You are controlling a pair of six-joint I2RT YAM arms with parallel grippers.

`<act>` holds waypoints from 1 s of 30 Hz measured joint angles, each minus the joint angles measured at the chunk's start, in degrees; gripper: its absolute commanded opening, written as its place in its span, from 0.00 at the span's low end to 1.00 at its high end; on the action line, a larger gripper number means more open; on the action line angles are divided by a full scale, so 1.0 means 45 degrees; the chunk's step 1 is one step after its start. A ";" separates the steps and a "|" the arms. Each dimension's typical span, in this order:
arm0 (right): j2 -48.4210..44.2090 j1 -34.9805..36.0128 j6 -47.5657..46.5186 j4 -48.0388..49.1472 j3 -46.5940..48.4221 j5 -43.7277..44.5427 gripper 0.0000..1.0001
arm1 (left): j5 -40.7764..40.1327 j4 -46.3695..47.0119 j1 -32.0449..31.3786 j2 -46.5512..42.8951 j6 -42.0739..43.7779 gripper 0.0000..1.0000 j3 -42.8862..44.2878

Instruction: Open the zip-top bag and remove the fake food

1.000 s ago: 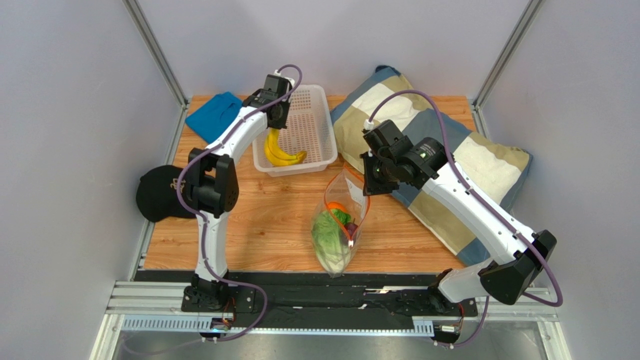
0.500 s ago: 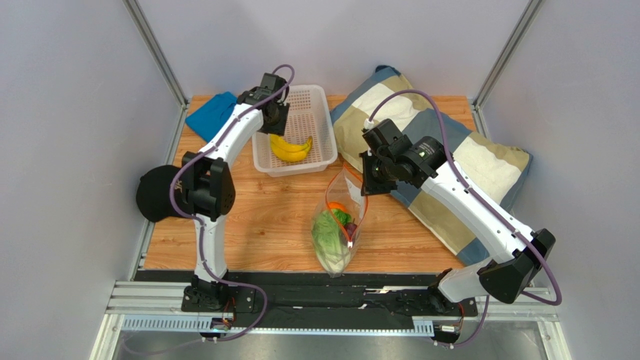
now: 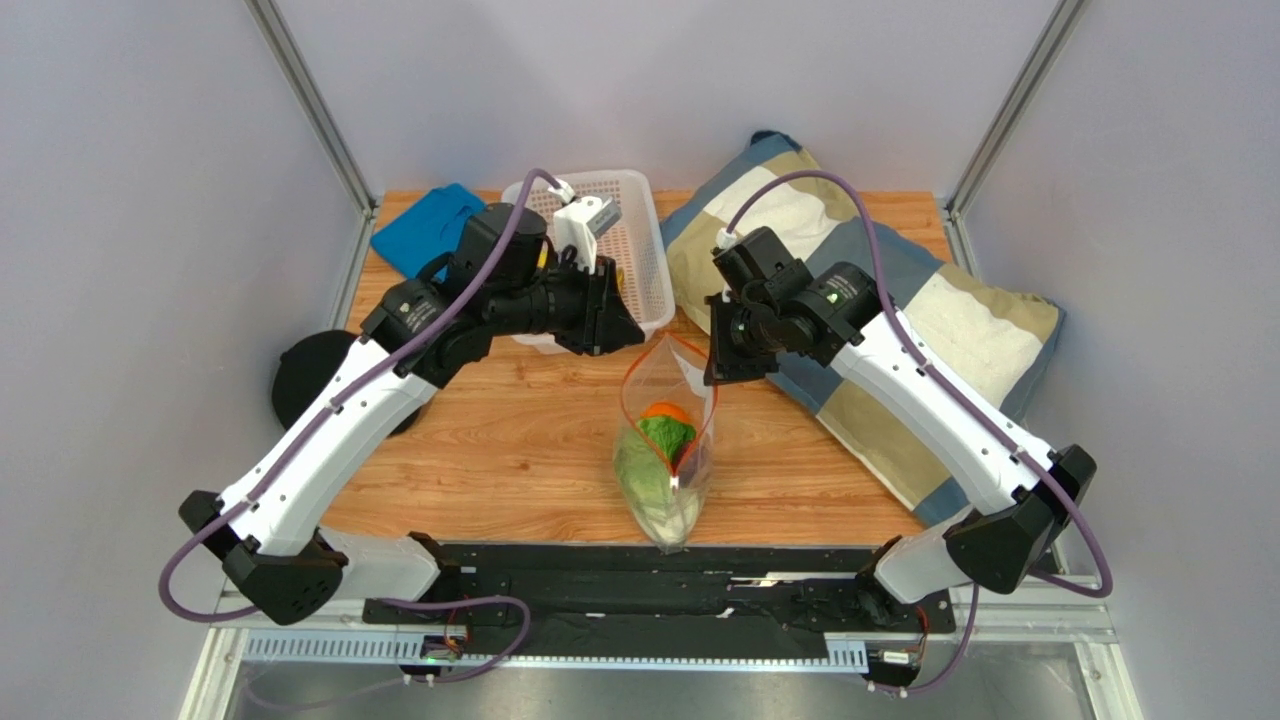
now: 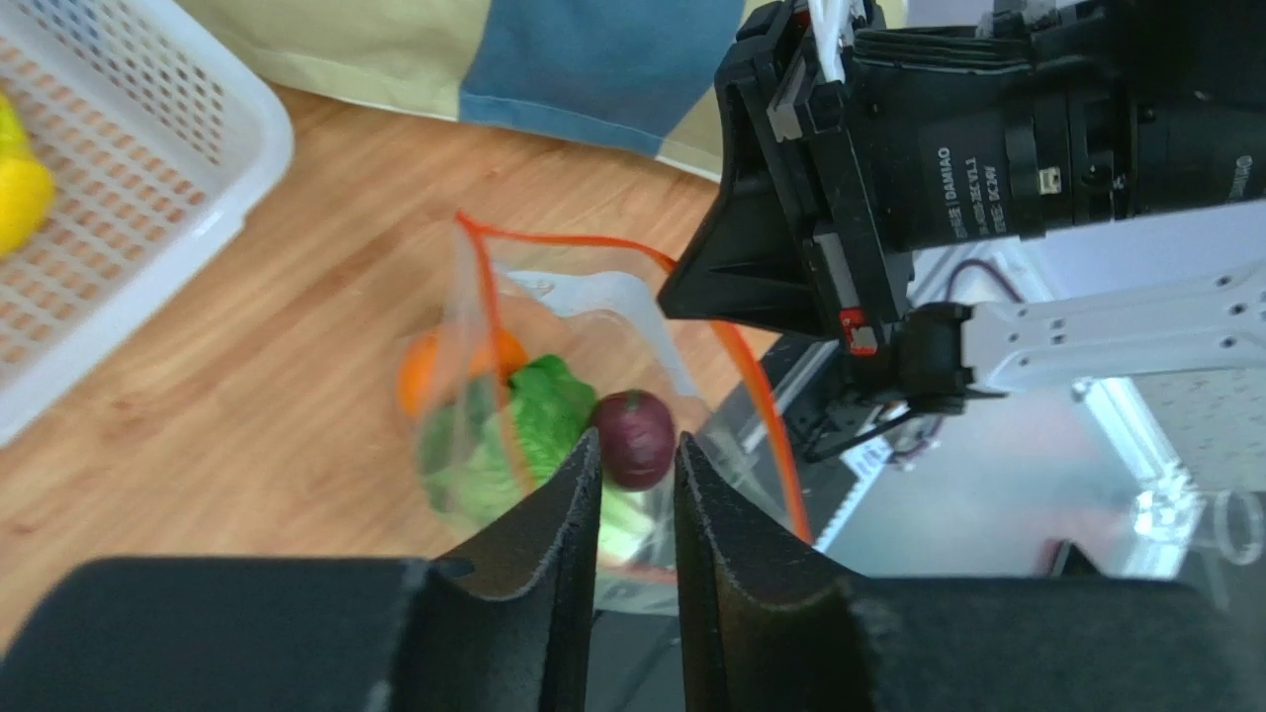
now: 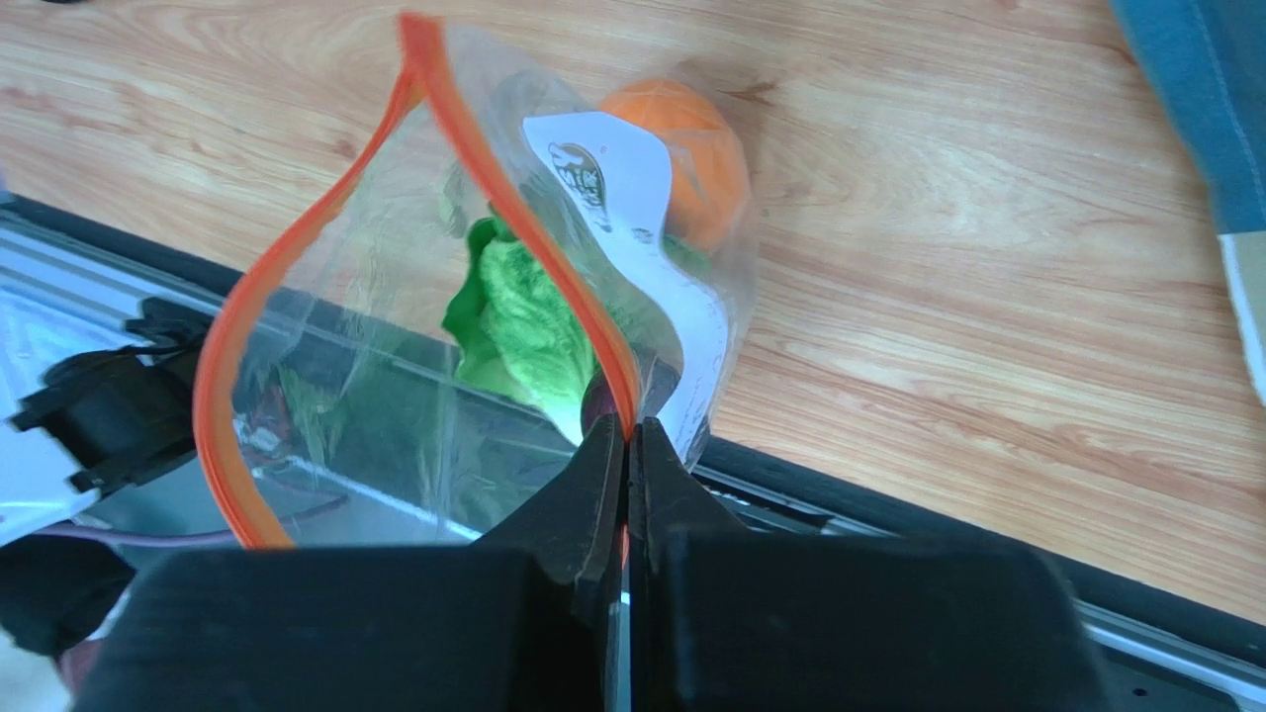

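We find the bag (image 3: 666, 450) mid-bench (image 3: 496, 435) toward the near edge, food (image 5: 513, 319) inside. Right jaws pinch its rim; left jaws narrow, empty, over the mouth. Risk: they snag the rim, yanking it free.

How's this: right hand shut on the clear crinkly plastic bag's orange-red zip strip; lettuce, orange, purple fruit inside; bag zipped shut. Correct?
No. The clear crinkly plastic zip-top bag is open, not zipped shut: the right wrist view shows its orange-red zip strip spread in a wide loop. The rest holds: right hand shut on the strip; green lettuce head, round orange, dark purple fruit inside.
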 measured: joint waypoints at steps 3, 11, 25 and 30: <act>0.0000 0.0146 0.0345 0.0039 0.0359 -0.0209 0.00 | 0.0257 0.0199 -0.0044 -0.0024 -0.0651 0.22 -0.0389; 0.0010 0.0364 0.1617 0.0636 0.0578 -0.1015 0.00 | -0.0321 -0.0427 -0.0282 0.1205 -0.1355 0.21 -0.1603; 0.0044 0.0709 0.2555 0.1535 0.0389 -0.1496 0.00 | 0.0816 0.1515 -0.0544 0.1166 -0.1268 0.28 -0.4624; 0.0044 0.0709 0.2657 0.1773 0.0092 -0.1613 0.00 | 0.1112 0.2647 -0.0923 0.1171 -0.0661 0.27 -0.4920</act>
